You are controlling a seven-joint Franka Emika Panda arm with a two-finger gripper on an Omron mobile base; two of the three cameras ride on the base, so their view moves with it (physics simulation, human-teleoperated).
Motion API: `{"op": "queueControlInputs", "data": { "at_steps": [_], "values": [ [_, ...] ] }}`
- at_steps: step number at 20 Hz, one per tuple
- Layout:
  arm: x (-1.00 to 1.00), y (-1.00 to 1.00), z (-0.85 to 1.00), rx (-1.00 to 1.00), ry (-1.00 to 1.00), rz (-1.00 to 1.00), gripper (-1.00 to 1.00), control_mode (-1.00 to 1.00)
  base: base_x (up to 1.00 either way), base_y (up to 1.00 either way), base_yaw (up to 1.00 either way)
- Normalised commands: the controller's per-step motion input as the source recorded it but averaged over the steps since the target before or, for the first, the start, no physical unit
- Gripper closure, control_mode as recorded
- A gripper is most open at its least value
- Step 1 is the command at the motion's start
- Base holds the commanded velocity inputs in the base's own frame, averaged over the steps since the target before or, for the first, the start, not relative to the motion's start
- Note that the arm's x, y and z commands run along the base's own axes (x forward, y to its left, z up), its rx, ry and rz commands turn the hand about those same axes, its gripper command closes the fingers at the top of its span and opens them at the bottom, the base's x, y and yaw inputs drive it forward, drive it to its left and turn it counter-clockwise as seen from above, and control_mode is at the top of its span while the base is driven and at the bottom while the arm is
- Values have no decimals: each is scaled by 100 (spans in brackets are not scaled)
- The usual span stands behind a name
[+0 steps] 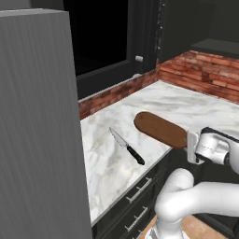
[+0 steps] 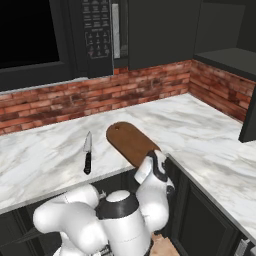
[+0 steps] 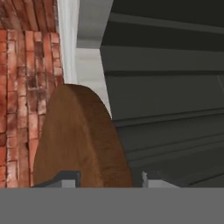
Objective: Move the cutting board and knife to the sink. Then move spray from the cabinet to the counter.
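You have the cutting board [image 1: 161,129] lying flat on the counter [image 1: 112,163], its near end jutting over the front edge at the gripper [image 3: 111,178]; treat it as stiff, broad and fairly heavy; grip that overhanging end; whether the fingers pinch it, I cannot tell.

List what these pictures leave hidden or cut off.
- Gripper: fingertips cut by the hand view's bottom edge; whether they pinch the cutting board is unclear.
- Board's near end: hidden behind the arm in the right base view.
- Sink, spray: cannot be made out.
- Knife: blade detail too small.
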Motion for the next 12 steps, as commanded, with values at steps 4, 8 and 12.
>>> {"op": "queueControlInputs", "data": {
  "at_steps": [4,8,12],
  "values": [
    [3,0,0,1,0,0,100,-100,0,0,0],
    [-1,0,0,4,0,0,100,-100,0,0,0],
    [-5,0,0,0,-3,0,100,-100,0,0,0]
  ]
}}
